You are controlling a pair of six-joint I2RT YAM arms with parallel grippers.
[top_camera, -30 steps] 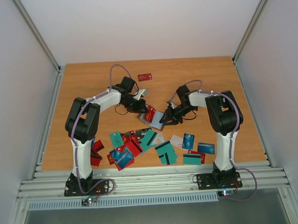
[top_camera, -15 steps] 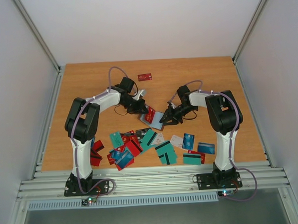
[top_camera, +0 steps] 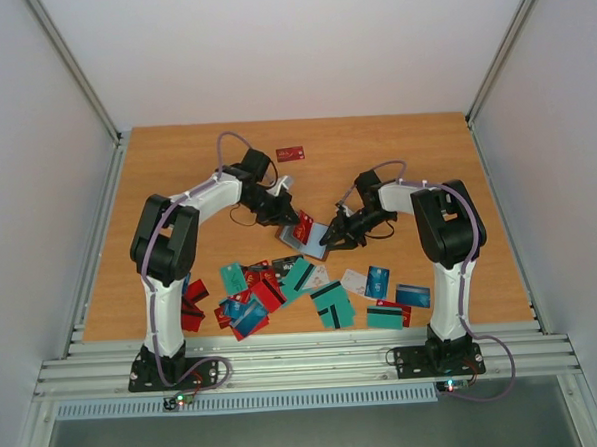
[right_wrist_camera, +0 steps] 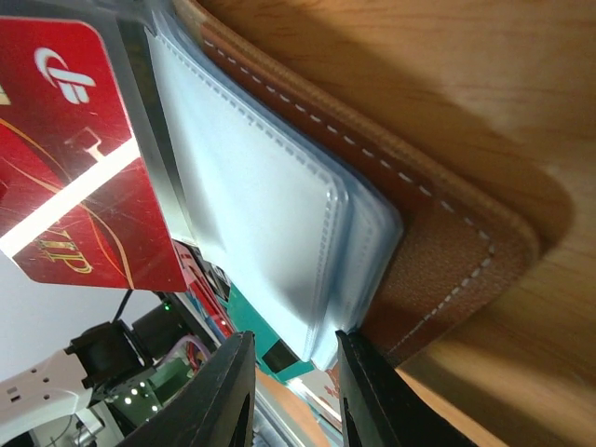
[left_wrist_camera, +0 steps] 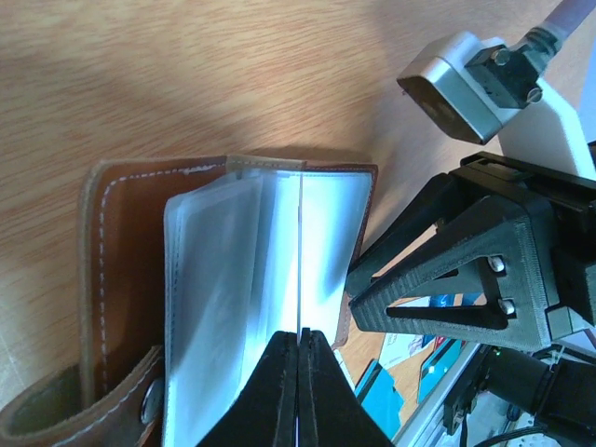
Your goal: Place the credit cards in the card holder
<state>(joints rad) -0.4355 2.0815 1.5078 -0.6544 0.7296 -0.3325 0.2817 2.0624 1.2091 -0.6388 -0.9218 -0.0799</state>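
1. My left hand (left_wrist_camera: 298, 345) is clamped fully shut on a red card (right_wrist_camera: 74, 158). From its own wrist camera I see that card only edge-on, as a thin pale line running out from the fingertips.
2. The red card's far end sits among the clear sleeves (left_wrist_camera: 233, 279) of the card holder (left_wrist_camera: 121, 251). I cannot tell whether it is inside a pocket or only between two leaves.
3. My right hand (right_wrist_camera: 293, 368) is only partly closed. Its two fingers (right_wrist_camera: 233, 382) straddle the corner of the sleeve pack without pinching it, and the brown cover lies just outside the right-side finger.
4. The card holder lies open near the middle of the worktop (top_camera: 176, 180), brown cover down and sleeves fanned upward. Its snap tab hangs loose at one end.
5. From above, the two hands meet over the holder from opposite sides, the left hand from the far-left side and the right hand from the right.
6. The other credit cards (top_camera: 301, 273) lie scattered along the near edge in teal, red, blue and white, several overlapping.
7. A single red card (top_camera: 291, 154) lies apart near the far edge.
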